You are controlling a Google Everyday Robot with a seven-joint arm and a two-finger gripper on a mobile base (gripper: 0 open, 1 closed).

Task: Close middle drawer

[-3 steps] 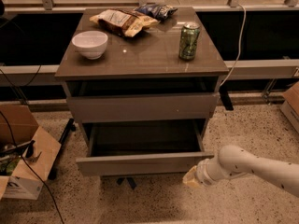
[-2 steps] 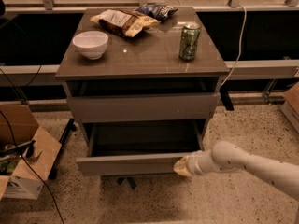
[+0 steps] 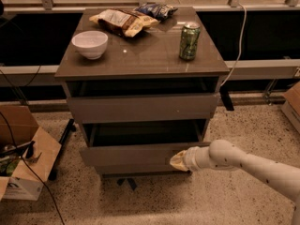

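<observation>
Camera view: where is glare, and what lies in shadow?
Camera view: small glare spots sit on the glossy cabinet top; the middle drawer is deeply shadowed inside; the claw, at the right end of its front, is warmly lit.

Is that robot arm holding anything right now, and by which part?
Nothing looks held. The gripper only touches the middle drawer, at the right part of its front panel.

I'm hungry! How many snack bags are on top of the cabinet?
2. A tan bag lies near the back of the cabinet top; a blue bag sits just behind it. None seem hidden. The gripper is low, at the middle drawer front.
</observation>
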